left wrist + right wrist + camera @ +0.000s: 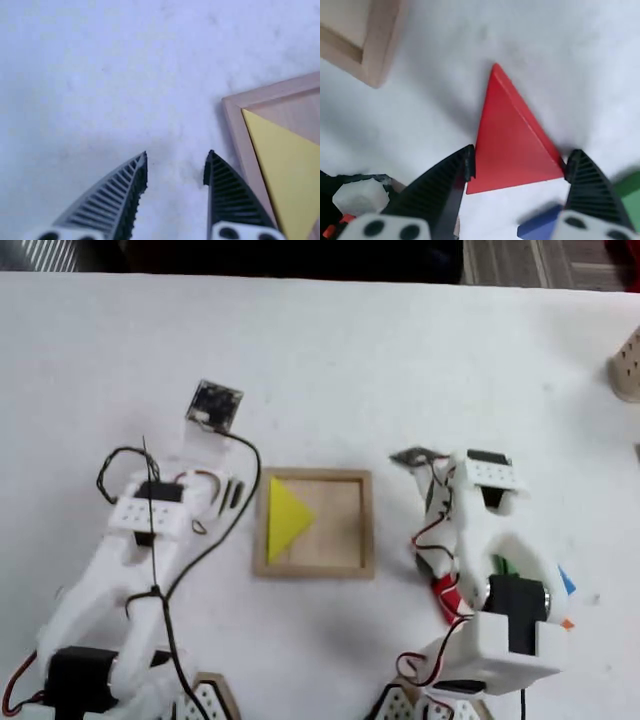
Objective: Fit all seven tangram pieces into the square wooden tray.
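square wooden tray (366,528), yellow triangle (285,518) flat inside it, red triangle (512,137), blue piece (538,228) and green piece (628,199) outside

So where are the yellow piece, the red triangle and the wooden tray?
yellow piece (284,518): high view, its middle.
red triangle (508,144): right wrist view, its middle.
wooden tray (367,525): high view, right rim.

Left arm (120,560): white, stretched forward alongside the tray (315,570), on its left side, wrist level with the tray's far half.
Left gripper (175,164): low over the table just outside a tray corner, jaws parted, nothing between them.
Right arm (500,540): white, on the tray's right side, folded back on itself with its wrist level with the tray's far edge.
Right gripper (520,159): pointed down at the table, off the tray's near right corner, jaws spread wide.
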Tool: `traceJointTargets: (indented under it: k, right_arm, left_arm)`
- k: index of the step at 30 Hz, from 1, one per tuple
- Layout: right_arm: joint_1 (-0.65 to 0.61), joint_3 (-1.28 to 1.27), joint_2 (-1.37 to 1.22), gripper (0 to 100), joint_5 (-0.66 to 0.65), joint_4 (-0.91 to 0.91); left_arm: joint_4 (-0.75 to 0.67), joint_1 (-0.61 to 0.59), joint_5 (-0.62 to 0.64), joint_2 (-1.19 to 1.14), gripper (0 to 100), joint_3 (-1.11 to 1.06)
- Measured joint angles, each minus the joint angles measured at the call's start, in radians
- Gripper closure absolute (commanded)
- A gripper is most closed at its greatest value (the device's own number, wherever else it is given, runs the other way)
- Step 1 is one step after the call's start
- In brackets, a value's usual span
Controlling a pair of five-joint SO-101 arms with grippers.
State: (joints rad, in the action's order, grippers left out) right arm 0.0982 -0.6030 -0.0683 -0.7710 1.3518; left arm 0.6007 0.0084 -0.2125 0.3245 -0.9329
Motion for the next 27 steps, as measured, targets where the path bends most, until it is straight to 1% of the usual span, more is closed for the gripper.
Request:
traceJointTargets:
  k: [5,11,16,22,27]
  right_arm:
    - [0.009,-0.046,0.021,71.1,-0.025,-0.057]
    - [0.006,-0.049,0.023,71.1,-0.025,-0.075]
    - [0.006,-0.041,0.005,71.1,0.014,-0.129]
    - [0.049,-0.031,0.005,71.2,0.021,-0.212]
    - [0.058,-0.031,0.005,71.2,0.021,-0.226]
  left_arm:
    - [0.000,0.000,0.000,0.000,80,0.000]
    - [0.000,0.000,0.000,0.000,80,0.000]
    - [0.000,0.000,0.000,0.000,80,0.000]
    - [0.000,0.000,0.000,0.000,80,0.000]
    - [0.000,0.000,0.000,0.000,80,0.000]
